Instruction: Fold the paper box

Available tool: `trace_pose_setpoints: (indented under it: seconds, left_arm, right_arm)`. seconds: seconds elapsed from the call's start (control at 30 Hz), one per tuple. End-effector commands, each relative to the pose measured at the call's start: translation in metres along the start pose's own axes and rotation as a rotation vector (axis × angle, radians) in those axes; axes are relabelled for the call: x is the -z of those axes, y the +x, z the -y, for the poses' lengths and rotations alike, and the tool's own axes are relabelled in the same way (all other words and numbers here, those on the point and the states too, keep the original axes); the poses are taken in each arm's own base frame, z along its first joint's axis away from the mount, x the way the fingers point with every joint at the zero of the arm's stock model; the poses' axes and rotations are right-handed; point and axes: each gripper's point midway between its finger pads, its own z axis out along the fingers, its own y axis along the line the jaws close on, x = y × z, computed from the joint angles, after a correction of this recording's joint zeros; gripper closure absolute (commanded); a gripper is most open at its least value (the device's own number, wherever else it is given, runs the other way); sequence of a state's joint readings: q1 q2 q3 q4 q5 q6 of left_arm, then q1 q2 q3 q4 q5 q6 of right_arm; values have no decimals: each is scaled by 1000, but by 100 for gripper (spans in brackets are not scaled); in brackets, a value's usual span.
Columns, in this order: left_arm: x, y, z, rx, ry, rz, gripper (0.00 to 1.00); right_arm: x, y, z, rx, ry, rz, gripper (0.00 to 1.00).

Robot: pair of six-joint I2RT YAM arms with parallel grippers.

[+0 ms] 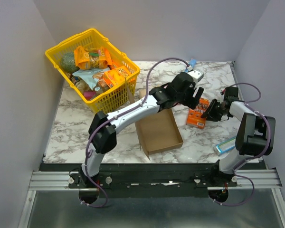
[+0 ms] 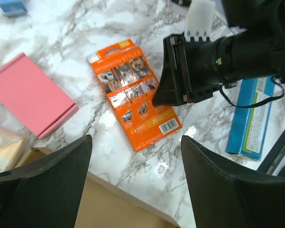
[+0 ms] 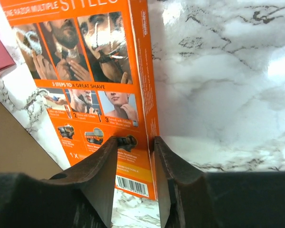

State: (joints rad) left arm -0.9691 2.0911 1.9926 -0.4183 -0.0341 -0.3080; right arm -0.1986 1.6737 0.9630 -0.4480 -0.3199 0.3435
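Note:
The paper box (image 1: 159, 132) is a shallow brown cardboard tray lying open side up at the table's middle. Its rim shows at the bottom of the left wrist view (image 2: 109, 209) and at the left of the right wrist view (image 3: 14, 142). My left gripper (image 2: 135, 137) hangs open past the tray's far right corner, over the pink and orange boxes, holding nothing. My right gripper (image 3: 135, 140) sits at the long edge of a small orange razor box (image 2: 133, 95). One finger is over the printed face and the other is against its side. Whether they clamp it is unclear.
A yellow basket (image 1: 92, 71) full of packets stands at the back left. A flat pink box (image 2: 31, 95) lies left of the orange one. A blue pack (image 2: 251, 118) lies near the right arm's base. Grey walls close in the table.

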Motion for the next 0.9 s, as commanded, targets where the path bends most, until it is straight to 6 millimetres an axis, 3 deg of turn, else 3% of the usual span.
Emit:
trace_pose_setpoints:
  seconds: [0.0,0.03,0.13,0.2,0.37,0.4,0.43,0.47,0.5,0.53,0.57,0.6,0.63,0.7,0.73,0.8,0.87]
  left_arm:
    - [63,-45,-7,-19,-4,117,15]
    - [82,-58,-6,-14,5,154,15]
    - [107,-66,-19,15,10,182,15]
    - [113,-64,-27,32,2,176,15]
    - [138,-70,-36,25,-28,191,15]
    - [138,-62,-35,31,-19,169,15]
    - [145,-62,-33,37,-10,181,15]
    - [147,-58,-33,52,-9,180,14]
    - [142,-39,-37,59,-15,155,14]
    - [157,-41,-39,66,-26,184,12]
    - [162,-36,-43,87,-42,192,12]
    - [160,-18,-51,100,-67,179,11]
    - [178,-23,-53,109,-77,222,10]
    - [189,-12,-61,125,-111,220,9]
    - [203,-13,-63,126,-121,229,8]
    - [214,-5,-72,126,-155,214,7]
    - [234,-8,-81,147,-168,245,6]
  right_arm:
    - [14,11,-10,65,-68,21,99]
    - [17,13,-14,68,-89,26,99]
    - [30,14,-31,82,-173,43,99]
    - [34,17,-38,77,-213,39,99]
    - [39,4,-28,37,-113,72,98]
    - [43,-8,-30,46,-105,100,92]
    - [45,-14,-30,51,-87,111,66]
    - [44,-18,-25,59,-58,109,57]
    - [49,-29,-30,78,-66,134,49]
    - [49,-35,-32,88,-68,146,36]
    - [48,-42,-30,98,-52,164,32]
    - [43,-46,-28,98,-38,155,27]
    - [45,-59,-31,105,-31,176,26]
    - [39,-70,-22,52,36,173,24]
    - [29,-78,-21,31,49,152,23]
    - [19,-81,-21,-25,51,128,23]
    - [7,-83,-18,-98,57,124,23]
